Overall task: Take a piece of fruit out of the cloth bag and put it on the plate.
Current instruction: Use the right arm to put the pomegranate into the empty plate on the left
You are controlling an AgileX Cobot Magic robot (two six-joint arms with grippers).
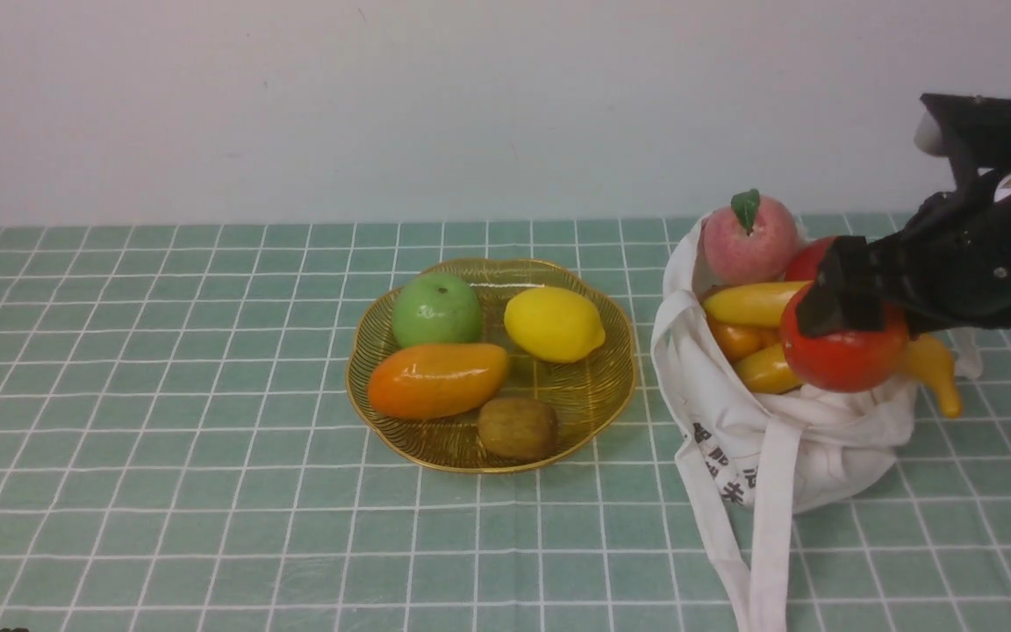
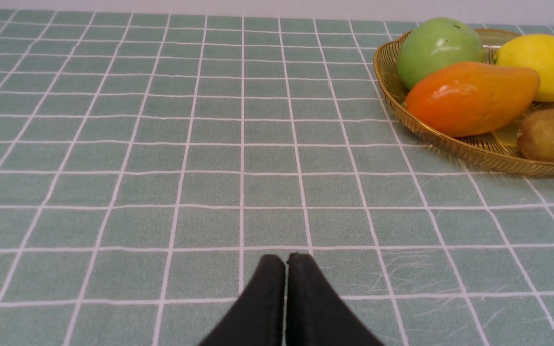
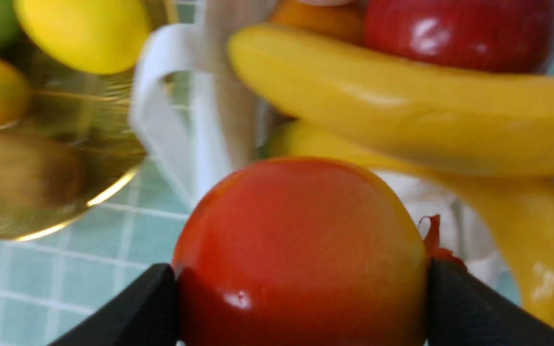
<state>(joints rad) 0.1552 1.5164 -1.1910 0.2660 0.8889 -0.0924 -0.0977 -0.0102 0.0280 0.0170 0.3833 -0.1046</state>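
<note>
The piece of fruit [image 1: 848, 367], glossy red with an orange tinge, is held just above the open cloth bag [image 1: 786, 430]. My right gripper [image 1: 846, 326] is shut on the fruit, and in the right wrist view the fruit [image 3: 301, 240] fills the span between the two black fingers [image 3: 152, 302]. The amber ribbed plate [image 1: 598, 386] lies to the left of the bag; the two wrist views also show the plate [image 2: 450, 146] [image 3: 65, 120]. My left gripper [image 2: 285, 258] is shut on nothing, low over the tablecloth to the left of the plate.
On the plate lie a green apple [image 1: 437, 309], a lemon [image 1: 554, 324], an orange mango [image 1: 437, 379] and a kiwi [image 1: 518, 427]. The bag still holds a pink peach [image 1: 751, 241], yellow bananas [image 1: 751, 303] and a darker red fruit [image 1: 808, 261]. The bag's straps [image 1: 769, 544] trail toward the front edge.
</note>
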